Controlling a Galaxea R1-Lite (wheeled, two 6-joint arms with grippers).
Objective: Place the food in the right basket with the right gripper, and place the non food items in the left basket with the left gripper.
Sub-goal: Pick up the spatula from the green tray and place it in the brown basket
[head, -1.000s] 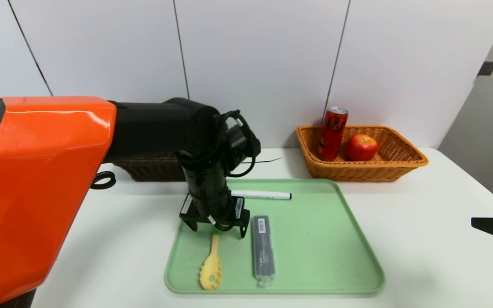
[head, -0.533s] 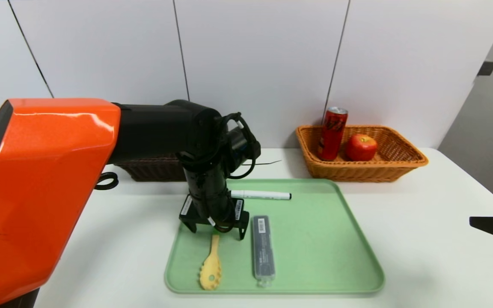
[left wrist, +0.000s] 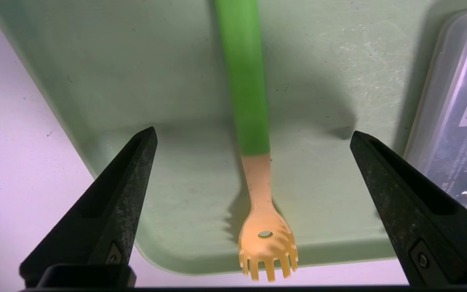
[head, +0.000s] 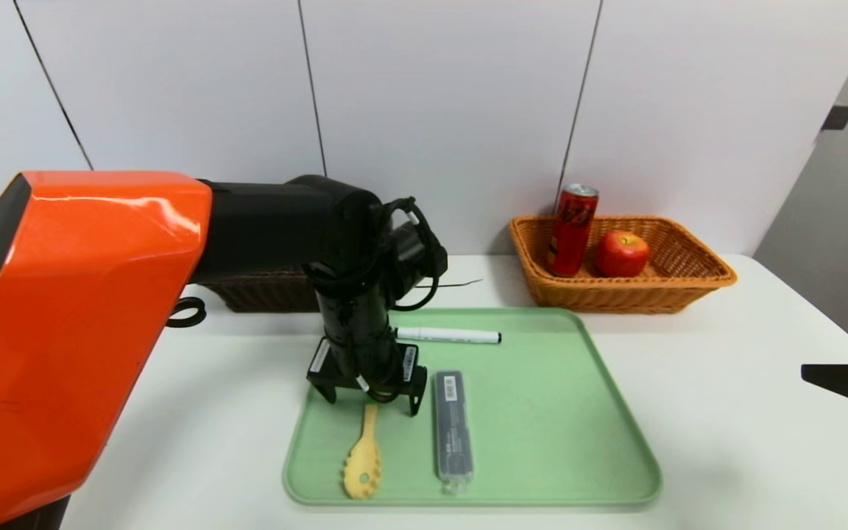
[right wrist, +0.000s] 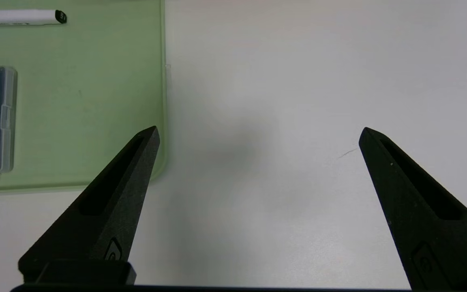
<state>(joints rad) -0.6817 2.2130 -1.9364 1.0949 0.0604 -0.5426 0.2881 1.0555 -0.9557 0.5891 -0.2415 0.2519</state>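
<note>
Spork (left wrist: 253, 121) under spread left pincer (left wrist: 251, 136)

The left hand (head: 366, 394) hangs spread wide over the spoon (head: 363, 460) handle on the green tray (head: 542, 412), with bare tray on both sides of the handle. The grey case (head: 453, 430) lies just beside one finger, narrowing that side. The pen (head: 450, 336) lies across the tray's far end. Right of the tray the desk (head: 726, 412) lies bare under the right hand (right wrist: 258, 134). The can (head: 572, 230) and apple (head: 621, 253) fill the left half of the orange basket (head: 689, 283).
</note>
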